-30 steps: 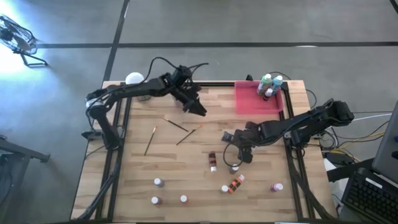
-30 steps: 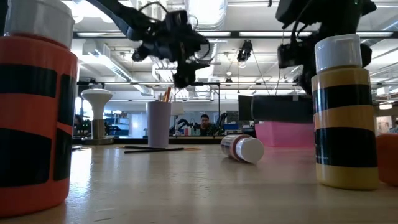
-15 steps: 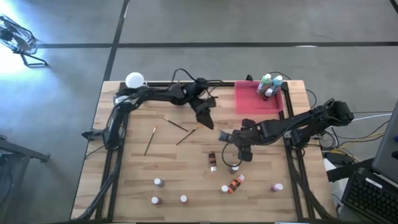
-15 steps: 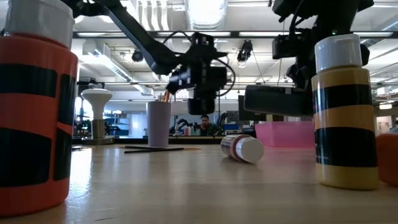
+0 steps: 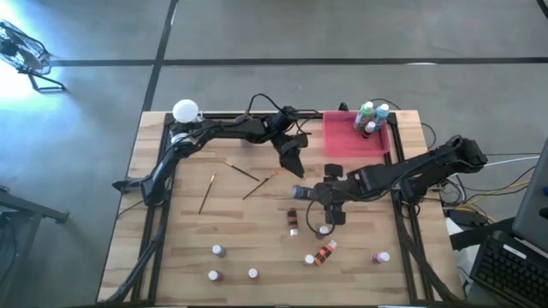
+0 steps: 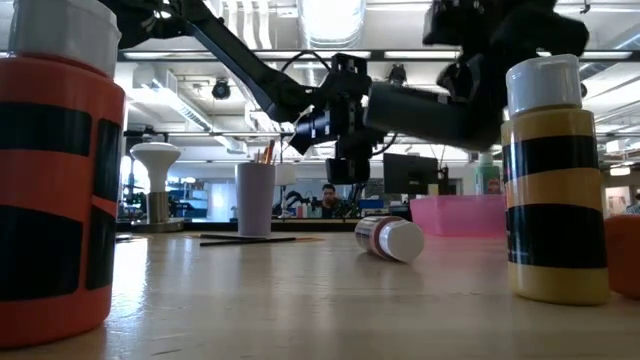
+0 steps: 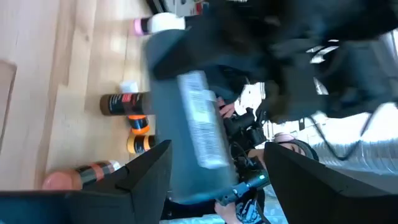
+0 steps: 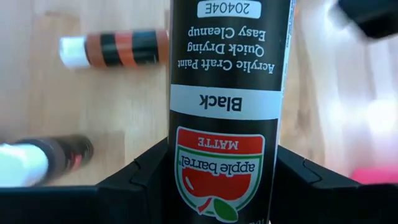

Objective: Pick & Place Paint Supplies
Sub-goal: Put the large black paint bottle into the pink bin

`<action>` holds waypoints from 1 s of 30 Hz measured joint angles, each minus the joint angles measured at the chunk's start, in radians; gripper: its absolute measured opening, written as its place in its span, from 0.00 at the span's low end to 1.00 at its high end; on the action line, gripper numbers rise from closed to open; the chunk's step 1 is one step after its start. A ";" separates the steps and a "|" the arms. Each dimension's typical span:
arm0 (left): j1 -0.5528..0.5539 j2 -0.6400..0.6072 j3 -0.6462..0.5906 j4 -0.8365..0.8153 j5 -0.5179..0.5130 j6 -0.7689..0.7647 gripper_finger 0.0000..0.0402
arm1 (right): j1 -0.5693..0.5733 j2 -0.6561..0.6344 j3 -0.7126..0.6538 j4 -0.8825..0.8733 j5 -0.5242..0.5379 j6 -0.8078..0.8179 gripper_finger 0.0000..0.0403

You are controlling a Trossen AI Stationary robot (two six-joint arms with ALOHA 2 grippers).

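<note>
A wooden table (image 5: 257,231) stands on a grey concrete floor (image 5: 257,34) crossed by dark lines. A fan (image 5: 21,51) sits on the floor at the far left. A keyboard (image 5: 514,269) shows at the right edge. Across the table, the room is open, with ceiling lights (image 6: 325,15), ducts, a white lamp (image 6: 155,165) and a seated person (image 6: 328,198) far off.

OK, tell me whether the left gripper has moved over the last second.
Yes. In the high view the left gripper has swung away from the white lamp corner, toward the pink tray and the right gripper.
</note>
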 joint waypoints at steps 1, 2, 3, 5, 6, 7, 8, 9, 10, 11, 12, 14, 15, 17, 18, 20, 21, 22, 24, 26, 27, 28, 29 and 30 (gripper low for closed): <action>-0.005 0.000 -0.001 -0.011 0.000 0.002 0.65 | 0.005 0.000 0.012 0.001 0.012 -0.008 0.46; -0.012 0.001 -0.001 -0.017 0.000 0.004 0.65 | 0.005 0.002 0.024 0.002 0.022 -0.022 0.46; -0.019 0.001 -0.001 -0.021 0.005 0.006 0.65 | 0.005 0.004 0.036 0.001 0.024 -0.034 0.46; -0.036 0.001 -0.001 -0.026 0.012 0.007 0.65 | 0.005 0.014 0.056 0.000 0.037 -0.065 0.46; -0.044 0.001 -0.001 -0.034 0.015 0.009 0.65 | 0.005 0.021 0.064 -0.005 0.045 -0.085 0.46; -0.053 0.001 -0.001 -0.041 0.016 0.010 0.65 | 0.005 0.028 0.074 -0.007 0.047 -0.107 0.46; -0.062 0.001 -0.001 -0.049 0.017 0.012 0.65 | 0.004 0.036 0.083 -0.007 0.047 -0.122 0.46; -0.070 0.001 -0.001 -0.056 0.017 0.016 0.65 | 0.004 0.045 0.092 -0.008 0.048 -0.135 0.46; -0.078 0.001 -0.001 -0.063 0.019 0.022 0.65 | 0.004 0.059 0.105 -0.019 0.049 -0.147 0.46; -0.085 0.001 -0.001 -0.071 0.018 0.029 0.65 | 0.005 0.072 0.120 -0.035 0.053 -0.157 0.46; -0.091 0.001 -0.001 -0.076 0.018 0.031 0.65 | 0.005 0.088 0.136 -0.059 0.067 -0.160 0.46; -0.102 0.001 -0.002 -0.081 0.007 0.032 0.65 | 0.007 0.124 0.166 -0.104 0.089 -0.163 0.46; -0.107 0.001 -0.002 -0.082 0.005 0.032 0.65 | 0.007 0.141 0.181 -0.120 0.092 -0.167 0.46; -0.111 0.002 -0.003 -0.089 0.005 0.032 0.65 | 0.007 0.173 0.207 -0.143 0.100 -0.186 0.46; -0.113 0.002 -0.004 -0.092 0.006 0.033 0.65 | 0.010 0.190 0.219 -0.151 0.100 -0.192 0.46; -0.114 0.003 -0.006 -0.098 0.008 0.041 0.65 | 0.017 0.218 0.244 -0.174 0.111 -0.207 0.46; -0.114 0.003 -0.006 -0.104 0.011 0.054 0.65 | 0.018 0.231 0.258 -0.190 0.116 -0.208 0.46; -0.114 0.003 -0.006 -0.114 0.019 0.071 0.65 | 0.021 0.239 0.270 -0.199 0.119 -0.208 0.46; -0.115 0.003 -0.006 -0.131 0.046 0.105 0.65 | 0.028 0.249 0.289 -0.210 0.124 -0.205 0.46; -0.120 0.003 -0.007 -0.134 0.052 0.119 0.65 | 0.032 0.249 0.295 -0.213 0.122 -0.203 0.46; -0.122 0.003 -0.007 -0.133 0.053 0.122 0.65 | 0.032 0.247 0.297 -0.214 0.120 -0.202 0.46; -0.125 0.003 -0.007 -0.133 0.056 0.127 0.65 | 0.032 0.244 0.297 -0.214 0.118 -0.202 0.47; -0.128 0.003 -0.007 -0.133 0.059 0.134 0.65 | 0.032 0.240 0.297 -0.213 0.114 -0.198 0.47; -0.130 0.003 -0.007 -0.131 0.060 0.141 0.65 | 0.032 0.236 0.296 -0.213 0.111 -0.195 0.47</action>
